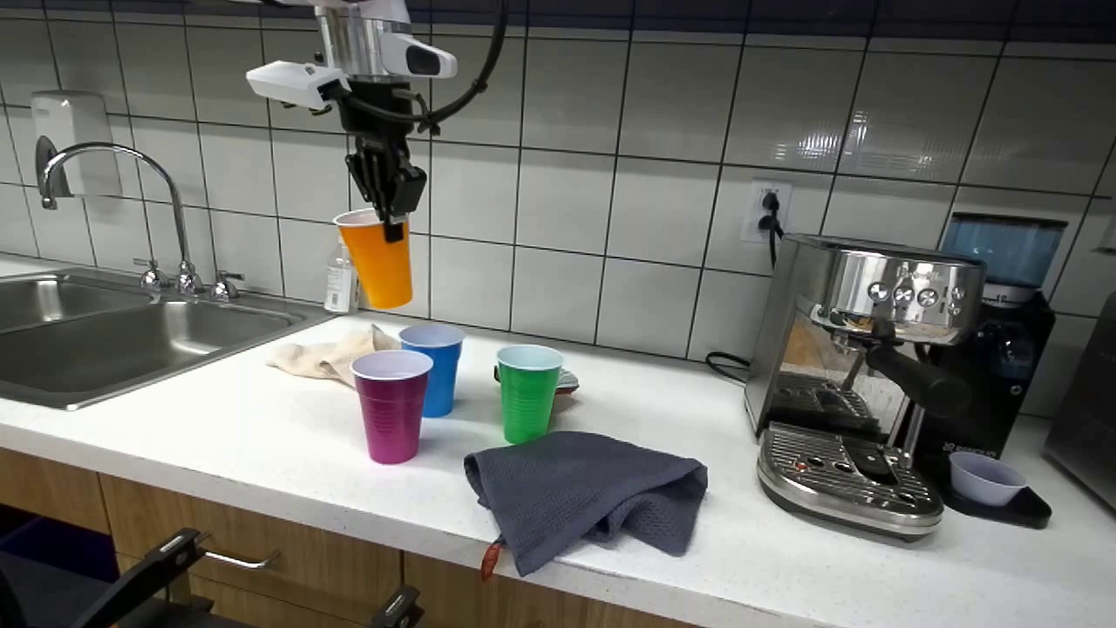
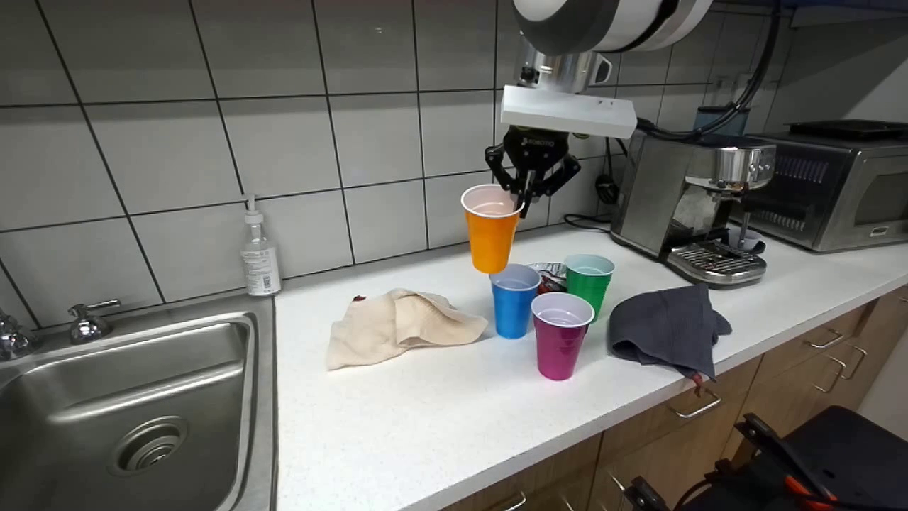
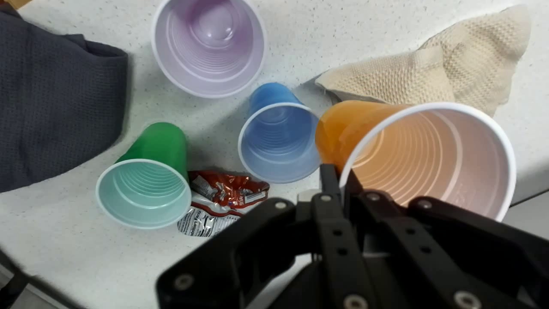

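Orange on the outside and pale within, the held cup (image 2: 488, 245) hangs in the air above the counter (image 2: 369, 433), mouth up, its rim pinched by the gripper (image 3: 342, 182): one finger sits inside the wall, one outside, pressed close on the thin plastic. Because that hold takes only one edge, the body may well pivot or sag, and a harder squeeze could buckle the wall, while a looser one could let it slip. The base is near the blue cup (image 1: 442, 379), apart from it but not centred over it; a sideways or downward move there could clip its rim and, as light as these cups look, knock it into the magenta cup (image 1: 392, 419) just beside it. The green cup (image 1: 527, 406) seems less exposed, though the crumpled wrapping (image 3: 231, 189) next to it might make a cup landing there sit crooked, as might the edge of the dark grey cloth (image 2: 404, 326). As for writing, the gripper's body reads "ROBOTIQ", and "Nutrition Facts" shows on the silver part of the wrapping; its red part has print too blurred to trust. The pump bottle (image 2: 260, 262) has a label, and the black grinder (image 1: 1007, 375) pale lettering, both too small to read.
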Motion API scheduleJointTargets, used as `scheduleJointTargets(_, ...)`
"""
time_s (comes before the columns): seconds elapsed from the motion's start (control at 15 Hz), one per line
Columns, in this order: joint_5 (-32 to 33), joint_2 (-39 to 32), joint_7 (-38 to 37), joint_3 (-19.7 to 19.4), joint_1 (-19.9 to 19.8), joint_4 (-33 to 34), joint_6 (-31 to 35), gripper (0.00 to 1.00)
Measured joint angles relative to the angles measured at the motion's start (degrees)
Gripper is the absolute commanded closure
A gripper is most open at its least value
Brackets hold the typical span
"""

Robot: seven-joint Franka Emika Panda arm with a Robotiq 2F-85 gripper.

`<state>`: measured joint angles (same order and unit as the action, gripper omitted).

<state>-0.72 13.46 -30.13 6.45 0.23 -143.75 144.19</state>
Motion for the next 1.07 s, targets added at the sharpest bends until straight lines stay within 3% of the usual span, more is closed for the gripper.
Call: scheduleJointTargets(1.07,0.7,-7.7,-1.5,-2.7,-1.7,4.4,-0.5,0.99)
